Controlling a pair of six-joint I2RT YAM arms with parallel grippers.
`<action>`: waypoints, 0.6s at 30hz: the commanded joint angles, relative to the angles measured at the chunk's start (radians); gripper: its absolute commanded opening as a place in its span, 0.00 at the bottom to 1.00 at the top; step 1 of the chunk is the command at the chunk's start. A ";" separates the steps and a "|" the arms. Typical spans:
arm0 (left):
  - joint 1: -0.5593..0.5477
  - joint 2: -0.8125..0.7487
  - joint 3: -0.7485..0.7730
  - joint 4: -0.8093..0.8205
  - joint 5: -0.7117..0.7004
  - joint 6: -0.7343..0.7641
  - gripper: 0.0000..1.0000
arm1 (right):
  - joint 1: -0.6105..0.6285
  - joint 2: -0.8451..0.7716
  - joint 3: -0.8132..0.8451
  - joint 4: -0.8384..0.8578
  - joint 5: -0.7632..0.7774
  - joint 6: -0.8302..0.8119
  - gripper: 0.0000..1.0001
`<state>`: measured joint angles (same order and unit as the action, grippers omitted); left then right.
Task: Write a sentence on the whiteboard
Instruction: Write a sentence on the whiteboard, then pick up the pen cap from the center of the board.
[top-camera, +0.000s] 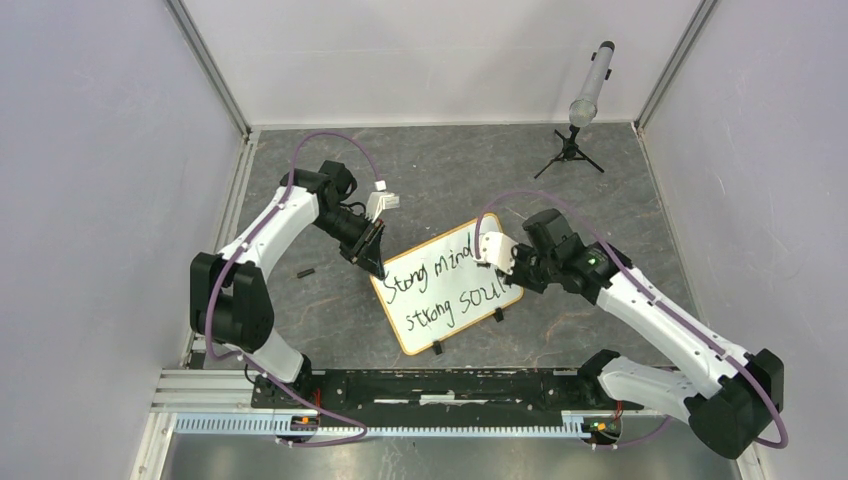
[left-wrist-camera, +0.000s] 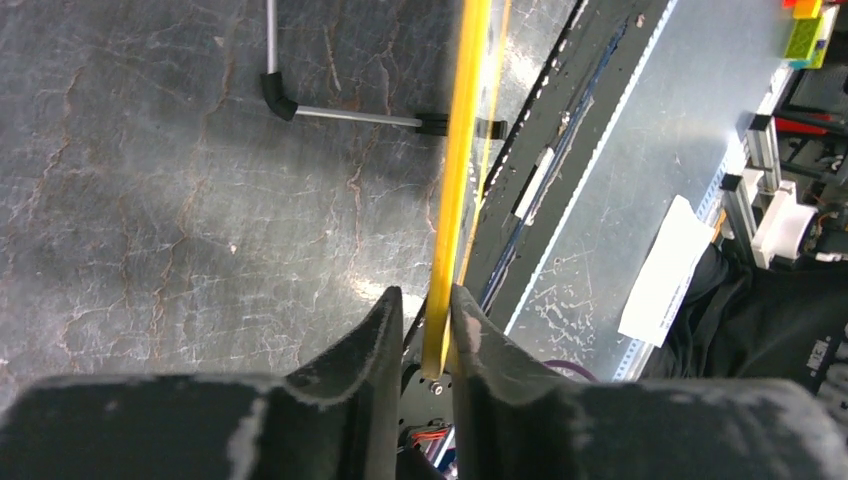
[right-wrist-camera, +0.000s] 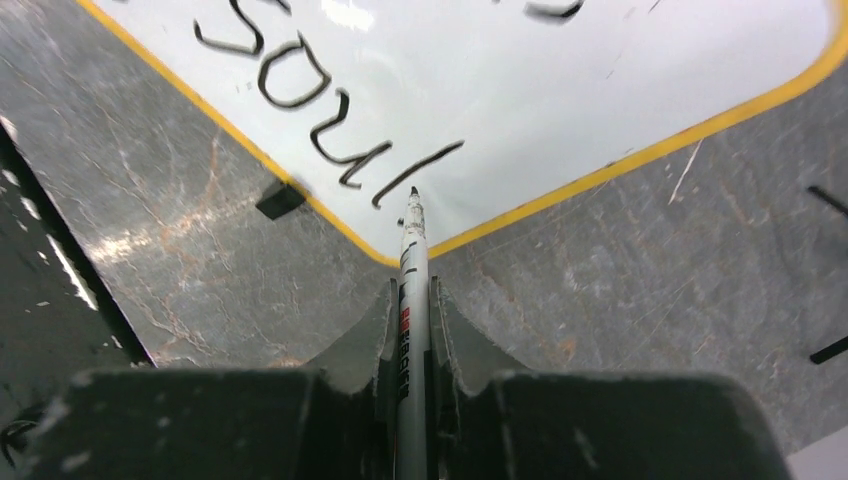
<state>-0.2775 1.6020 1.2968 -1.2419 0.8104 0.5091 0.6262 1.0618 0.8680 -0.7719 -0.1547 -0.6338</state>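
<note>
Underneath, a dark marbled table (top-camera: 440, 170) below both sets of jaws. Between the two, the whiteboard (top-camera: 443, 283): yellow-framed, askew, lettered in black "Strong mind, strong soul".

At one corner of it, the left gripper (left-wrist-camera: 428, 300). Frame seen edge-on in the slot between the fingers, close against one pad, a sliver of gap at the other. Pinching or released: cannot tell.

At the opposite corner, the right gripper (right-wrist-camera: 411, 285), clenched on a white marker (right-wrist-camera: 411, 250) running straight out ahead of the fingertips. Black tip at the white surface just beyond those jaws, beside the last stroke after "soul", close inside the rounded corner of the frame.

Ahead of those jaws and to the left of the tip, one small black foot (right-wrist-camera: 280, 198) on the board's long edge, against the table. Off to the outer side of the left jaws, well apart, a tiny black piece (top-camera: 305, 272) on the table.
</note>
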 joint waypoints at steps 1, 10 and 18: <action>0.004 -0.046 0.040 0.057 -0.080 -0.015 0.40 | -0.002 -0.022 0.113 -0.023 -0.103 0.014 0.00; 0.229 -0.125 0.228 -0.052 -0.082 0.059 0.84 | -0.002 -0.003 0.231 -0.006 -0.239 0.080 0.00; 0.575 -0.093 0.209 -0.185 -0.179 0.388 0.80 | -0.003 0.011 0.225 0.097 -0.356 0.184 0.00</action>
<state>0.1894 1.4921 1.5261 -1.3426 0.6926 0.6777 0.6262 1.0626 1.0672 -0.7586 -0.4240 -0.5224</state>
